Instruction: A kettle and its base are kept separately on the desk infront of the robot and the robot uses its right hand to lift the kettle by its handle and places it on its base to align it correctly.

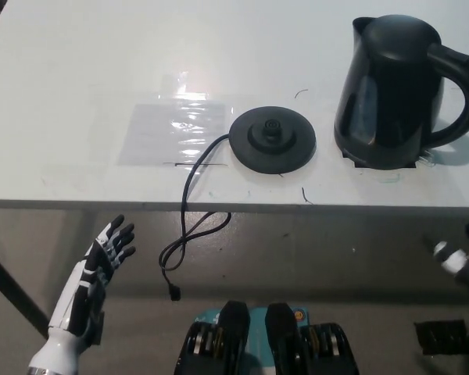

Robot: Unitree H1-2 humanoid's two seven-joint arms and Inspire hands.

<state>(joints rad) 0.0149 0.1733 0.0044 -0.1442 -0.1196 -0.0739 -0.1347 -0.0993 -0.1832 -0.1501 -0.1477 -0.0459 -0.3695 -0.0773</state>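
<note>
Down below the desk's front edge, the white left hand (109, 248) is seen with its fingers spread apart, nothing held in it. Off to the far side, only a blurred part of the black right arm (461, 262) is caught under the desk edge, and whether that hand is spread or closed cannot be told. Up on the white desk (78, 62), the round black base (272, 139) is set near the front edge, its cord (189, 205) draped over that edge and left dangling. Just beside the base, apart from it, the black kettle (391, 94) is stood upright, handle turned away from the base. A clear plastic sheet (172, 133) is laid flat on the base's other side.
</note>
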